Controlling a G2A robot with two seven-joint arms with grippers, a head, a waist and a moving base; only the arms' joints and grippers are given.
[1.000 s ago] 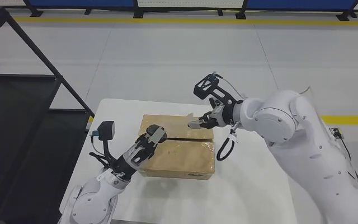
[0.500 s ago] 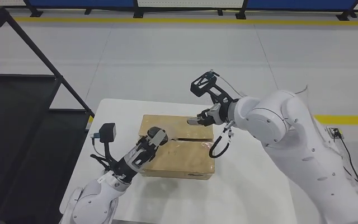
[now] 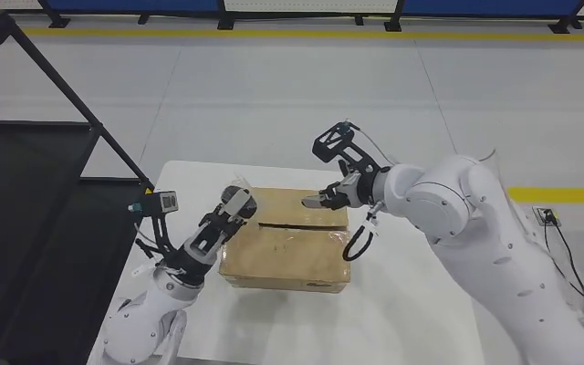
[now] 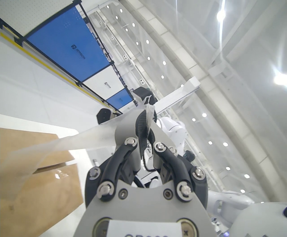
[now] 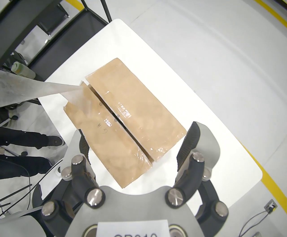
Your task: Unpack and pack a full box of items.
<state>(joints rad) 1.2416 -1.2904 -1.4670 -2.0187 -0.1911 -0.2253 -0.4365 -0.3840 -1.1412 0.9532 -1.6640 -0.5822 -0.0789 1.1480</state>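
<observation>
Inspection findings: a white table (image 5: 170, 89) lay beneath the fingers (image 5: 189, 139) of the right gripper (image 5: 138, 131). A black frame rack (image 5: 67, 31) stood beyond the fingertips, off the table's far corner — a pale bottle (image 5: 22, 70) was on its shelf. A yellow floor line (image 5: 273, 11) ran outside one finger — a floor socket (image 5: 270, 205) lay close beside it.

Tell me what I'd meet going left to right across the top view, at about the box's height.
A black rack → left gripper, pinching clear tape → cardboard box → yellow floor line. The open right gripper hangs over the box, so it's left out.
</observation>
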